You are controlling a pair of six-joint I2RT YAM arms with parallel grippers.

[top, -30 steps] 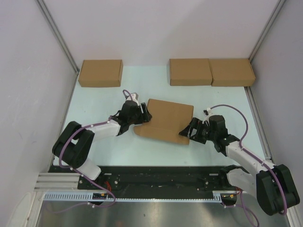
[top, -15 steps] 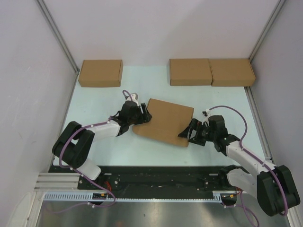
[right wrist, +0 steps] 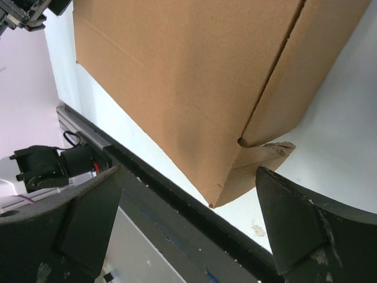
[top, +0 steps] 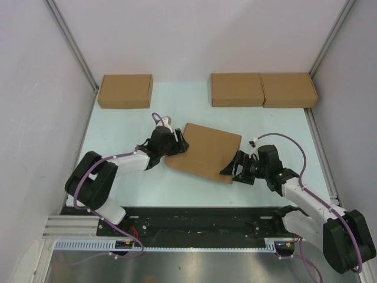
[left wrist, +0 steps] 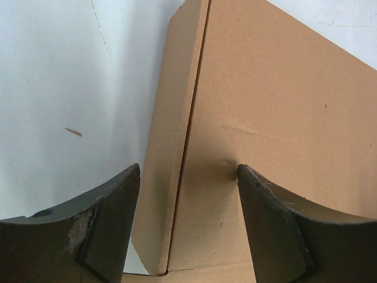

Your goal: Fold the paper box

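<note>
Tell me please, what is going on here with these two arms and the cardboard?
Two robot arms are working on a brown paper box that lies, mostly folded up, in the middle of the table. The left gripper is at the box's left edge. The right gripper is at its near right corner, where a crumpled tab sticks out. Both have open jaws, and neither clamps the cardboard. Three other cardboard boxes sit along the far edge.

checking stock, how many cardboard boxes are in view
4: a far-left box, two far-right boxes side by side, and the paper box in the centre. None seems hidden.
</note>
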